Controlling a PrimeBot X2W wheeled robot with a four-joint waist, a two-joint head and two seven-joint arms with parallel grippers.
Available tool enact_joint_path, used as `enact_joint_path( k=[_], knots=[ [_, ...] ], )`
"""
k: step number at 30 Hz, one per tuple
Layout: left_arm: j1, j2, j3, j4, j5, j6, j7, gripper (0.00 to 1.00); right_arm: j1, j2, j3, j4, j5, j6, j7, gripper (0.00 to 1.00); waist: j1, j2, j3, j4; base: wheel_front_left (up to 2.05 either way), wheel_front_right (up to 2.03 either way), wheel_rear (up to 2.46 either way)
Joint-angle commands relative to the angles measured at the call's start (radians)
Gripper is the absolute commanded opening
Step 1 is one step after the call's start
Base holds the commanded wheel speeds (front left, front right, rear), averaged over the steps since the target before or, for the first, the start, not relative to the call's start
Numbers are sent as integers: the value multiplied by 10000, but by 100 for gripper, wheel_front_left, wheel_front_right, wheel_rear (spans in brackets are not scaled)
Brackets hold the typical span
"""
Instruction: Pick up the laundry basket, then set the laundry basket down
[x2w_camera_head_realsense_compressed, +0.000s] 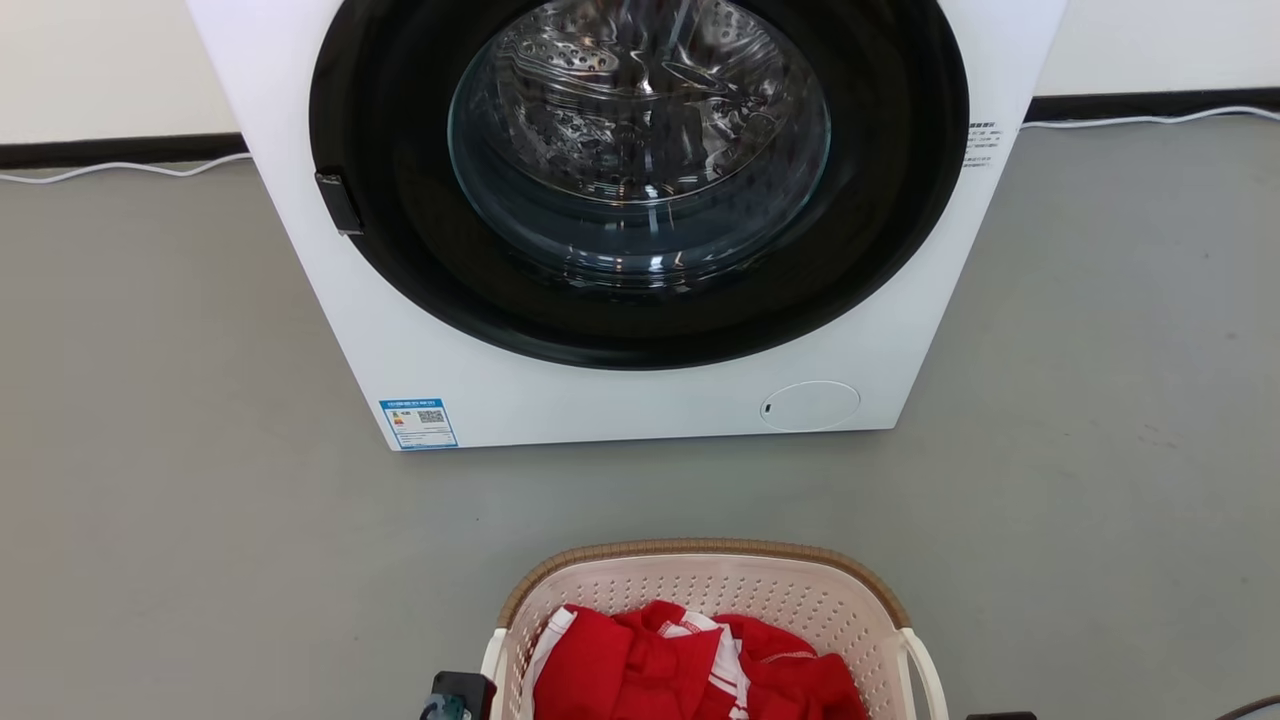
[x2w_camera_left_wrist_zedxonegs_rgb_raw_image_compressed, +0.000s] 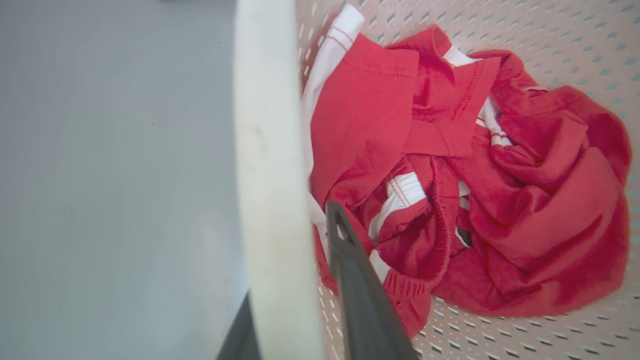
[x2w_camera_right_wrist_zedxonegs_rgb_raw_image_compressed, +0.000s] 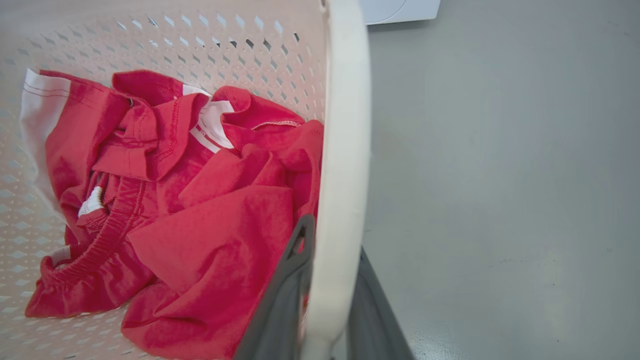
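The laundry basket (x2w_camera_head_realsense_compressed: 700, 585), cream and perforated with a brown woven-look rim, is at the bottom centre of the head view, in front of the washer. A red and white garment (x2w_camera_head_realsense_compressed: 690, 670) lies crumpled inside it. In the left wrist view my left gripper (x2w_camera_left_wrist_zedxonegs_rgb_raw_image_compressed: 290, 250) is shut on the basket's white left handle (x2w_camera_left_wrist_zedxonegs_rgb_raw_image_compressed: 265, 150), one dark finger inside the basket and one outside. My right gripper (x2w_camera_right_wrist_zedxonegs_rgb_raw_image_compressed: 332, 235) grips the white right handle (x2w_camera_right_wrist_zedxonegs_rgb_raw_image_compressed: 345, 125) the same way. Whether the basket rests on the floor or hangs just above it, I cannot tell.
A white front-loading washer (x2w_camera_head_realsense_compressed: 640, 400) with a round dark glass door (x2w_camera_head_realsense_compressed: 640, 150), closed, stands just beyond the basket. Grey floor (x2w_camera_head_realsense_compressed: 150, 450) spreads out on both sides. White cables (x2w_camera_head_realsense_compressed: 120, 168) run along the base of the back wall.
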Motion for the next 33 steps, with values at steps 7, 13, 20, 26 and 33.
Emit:
enact_joint_path(
  k=[7, 13, 20, 26, 33],
  knots=[
    [-437, 584, 51, 230, -71, -136, -41, 0, -385, -582, 140, 315, 197, -71, -149, 0, 0, 0, 95, 10, 0, 0, 0],
    [-584, 584, -10, 356, -139, -152, -44, 0, -546, -582, 225, 329, 300, -71, -150, 0, 0, 0, 168, -15, 0, 0, 0],
    [-728, 584, -50, 475, -170, -181, -61, 0, -598, -582, 275, 282, 368, -71, -150, 0, 0, 0, 226, -79, 0, 0, 0],
    [-750, 584, -71, 559, -220, -201, -101, 0, -573, -582, 303, 278, 405, -71, -150, 0, 0, 0, 222, -137, 0, 0, 0],
    [-724, 584, -128, 541, -284, -199, -115, 0, -540, -582, 342, 204, 431, -71, -150, 0, 0, 0, 251, -190, 0, 0, 0]
  ],
)
